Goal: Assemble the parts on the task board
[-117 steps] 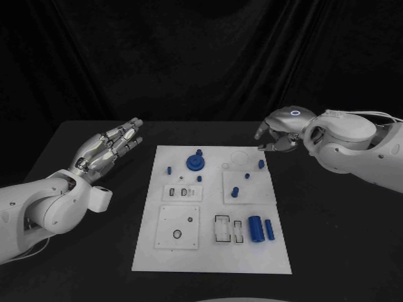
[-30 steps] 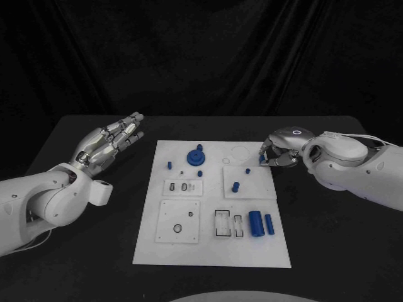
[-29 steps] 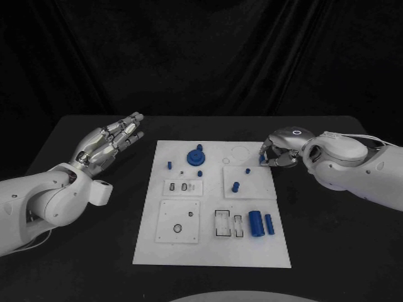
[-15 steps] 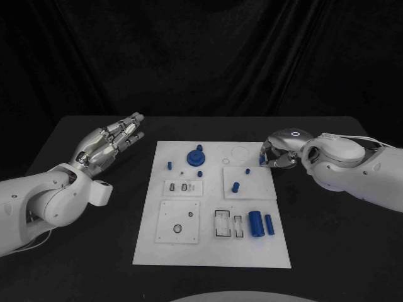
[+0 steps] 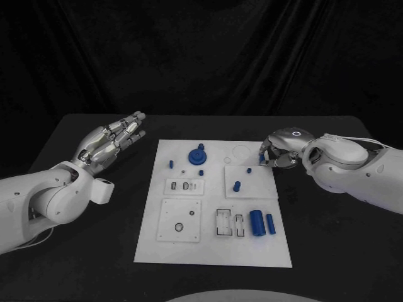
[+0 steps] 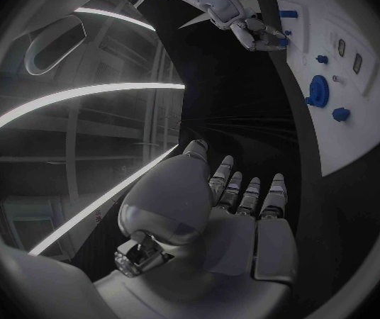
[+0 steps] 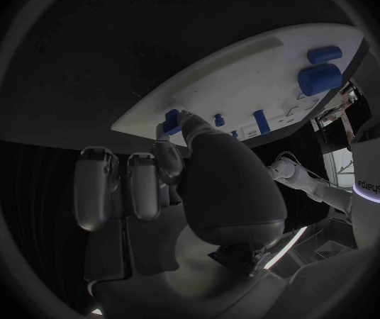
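— Right hand (image 5: 276, 154) pinches a small blue part (image 7: 171, 122) at the board's (image 5: 211, 251) far right edge, a touch nearer the near side than a second ago. Carrying it to its seat, I'd judge.

— Left hand (image 5: 108, 143)?

— Open, empty, unmoved over the bench's (image 5: 347, 251) left side.

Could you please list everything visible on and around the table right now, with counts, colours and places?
Table: one, black, under everything.
Task board: one, white, at the table's middle.
Gear-like part: one, blue, on the board's far side.
Cylinders: two, blue, lying side by side at the board's near right.
Small pegs: several, blue, scattered over the board's far half.
Small part: one, blue, pinched by the right hand.
Left hand: silver, raised beside the board, holding nothing.
Right hand: silver, at the board's far right edge.
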